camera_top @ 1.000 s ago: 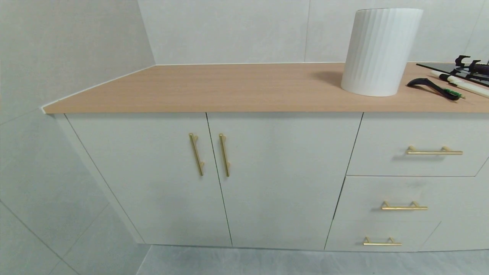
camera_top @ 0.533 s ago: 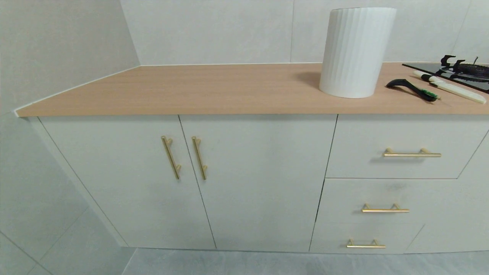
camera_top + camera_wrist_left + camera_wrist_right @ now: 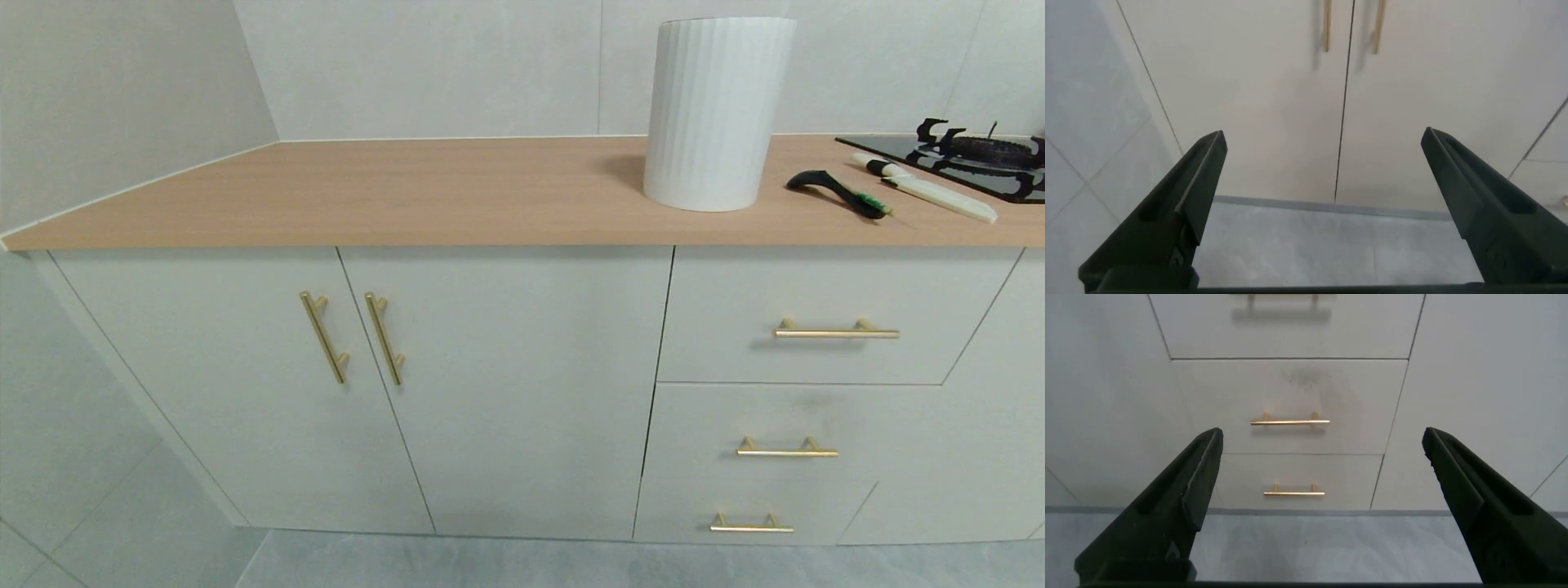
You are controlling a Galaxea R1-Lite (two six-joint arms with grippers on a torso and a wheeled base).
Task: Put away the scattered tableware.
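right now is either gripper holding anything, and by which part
Nothing is held. The left gripper is open and empty before the cabinet doors; the right gripper open and empty before the drawers.

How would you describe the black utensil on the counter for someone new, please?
On the wooden counter stands a tall white ribbed cylinder. The utensil lies just right of it, toward the stove. Unlike the long white knife beside it, it is short, curved and black with a green tip.
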